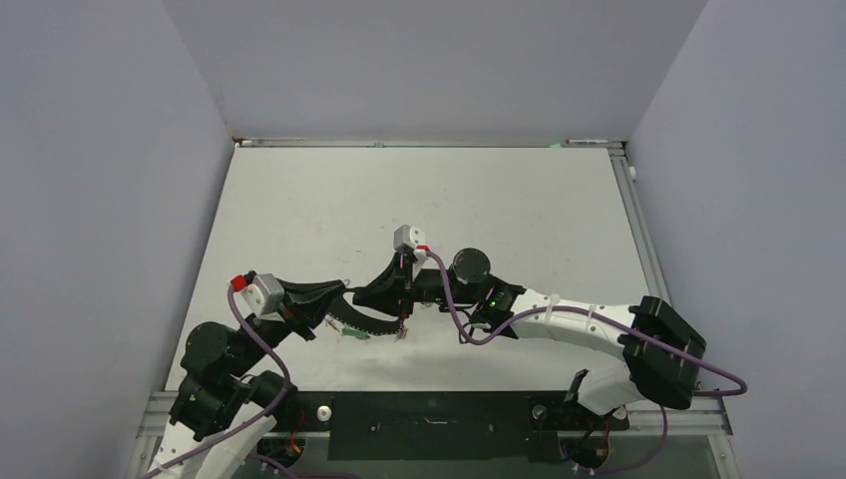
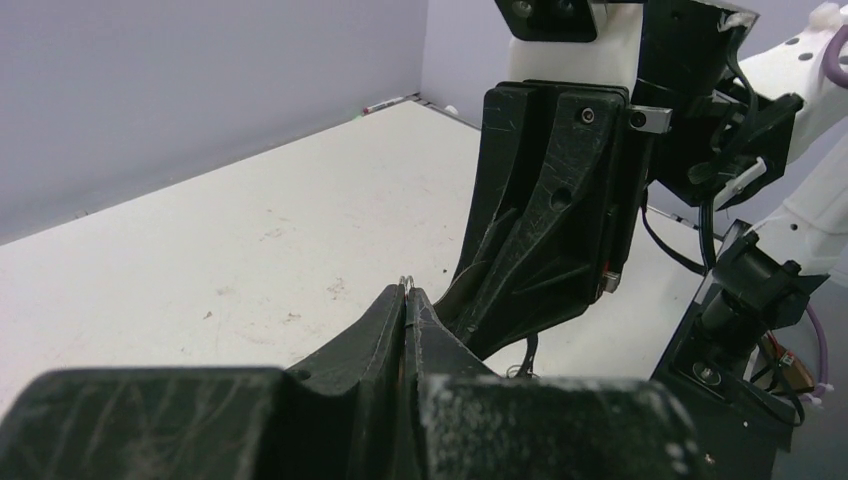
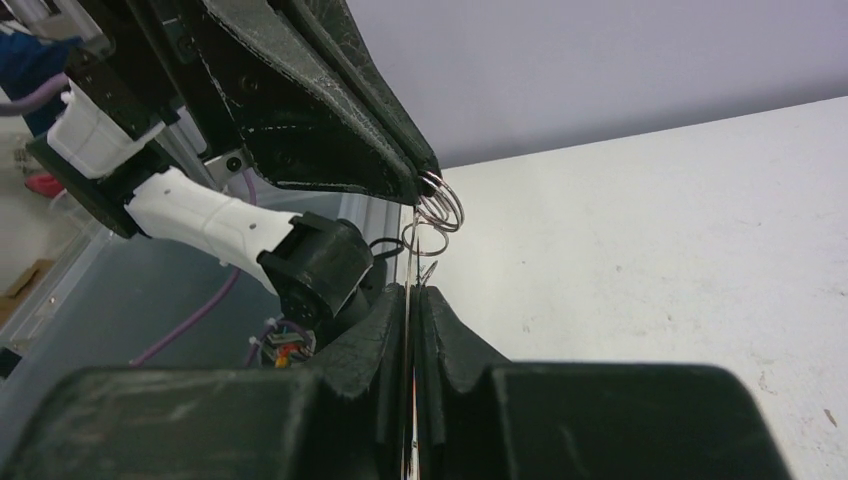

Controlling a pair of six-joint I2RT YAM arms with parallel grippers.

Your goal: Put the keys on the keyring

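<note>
Top view: the left claw (image 1: 339, 296) and right claw (image 1: 364, 296) meet tip to tip over the worktop (image 1: 419, 200). A green-headed key (image 1: 356, 334) shows just on the near side of them.

Left wrist view: the left claw (image 2: 408, 300) is pressed together, with wire loops (image 2: 407, 280) protruding at its tip.

Right wrist view: the right claw (image 3: 413, 300) is pressed together on a thin metal strip (image 3: 411, 265). Just above it, the wire loops (image 3: 440, 205) hang from the left claw (image 3: 422, 180). Whether these loops are the keyring cannot be told.

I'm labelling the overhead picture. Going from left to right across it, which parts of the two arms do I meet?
left arm's forearm → left wrist camera → left gripper → right gripper → round black joint → white forearm → black shoulder block
</note>
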